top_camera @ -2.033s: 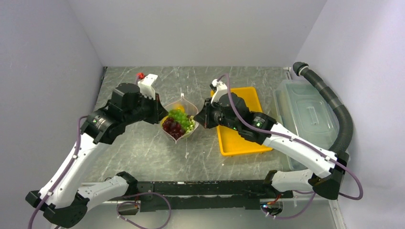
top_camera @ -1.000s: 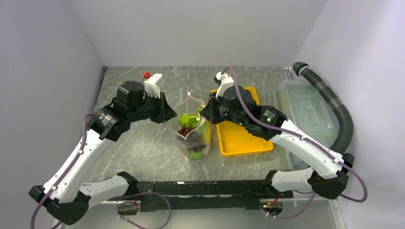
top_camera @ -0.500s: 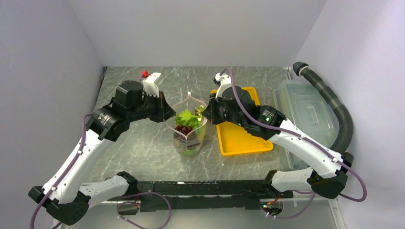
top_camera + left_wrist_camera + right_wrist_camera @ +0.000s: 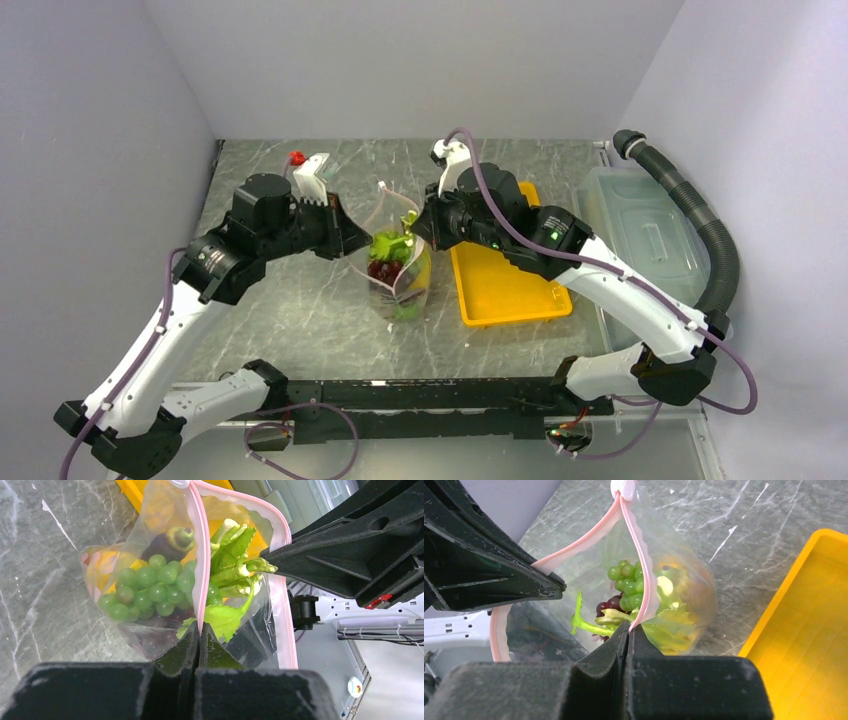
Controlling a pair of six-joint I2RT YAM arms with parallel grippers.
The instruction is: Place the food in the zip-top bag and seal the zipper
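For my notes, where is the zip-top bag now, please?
In the top view's centre, left gripper and right gripper hold the zip-top bag beside the yellow tray.

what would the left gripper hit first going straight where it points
The left gripper is shut on the zipper; straight ahead it would press into the zip-top bag, likely meeting the leafy piece and green grapes first.
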